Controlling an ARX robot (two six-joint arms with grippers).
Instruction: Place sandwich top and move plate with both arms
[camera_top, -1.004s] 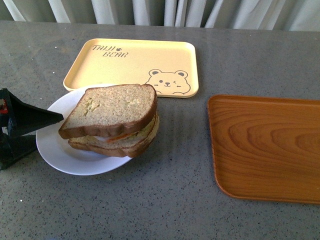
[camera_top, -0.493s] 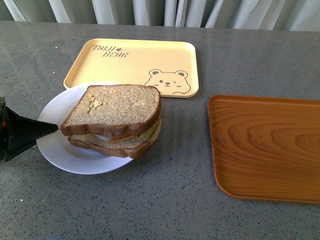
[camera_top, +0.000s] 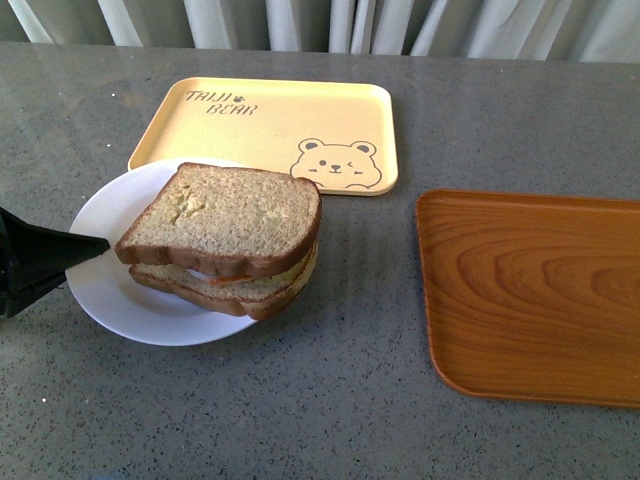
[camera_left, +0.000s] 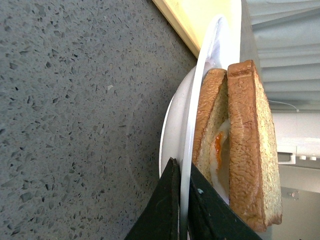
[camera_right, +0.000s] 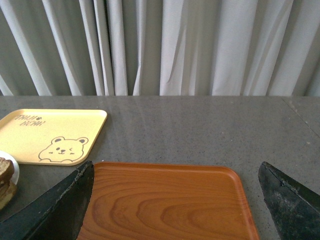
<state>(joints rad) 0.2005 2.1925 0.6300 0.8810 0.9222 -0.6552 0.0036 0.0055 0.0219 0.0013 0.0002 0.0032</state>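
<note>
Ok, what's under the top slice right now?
Under the top slice sits a second bread slice on the plate; white and orange filling shows at the edge. The rest of the filling is covered.

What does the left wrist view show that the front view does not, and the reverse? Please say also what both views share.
Only the left wrist view: the left gripper shut on the rim of the plate, one finger on each face, with the plate seen edge-on.
Only the front view: the wooden tray, the bear drawing, and the speckled upper face of the sandwich top.
Both: the plate, the sandwich top, the left gripper, the yellow tray and the table.
</note>
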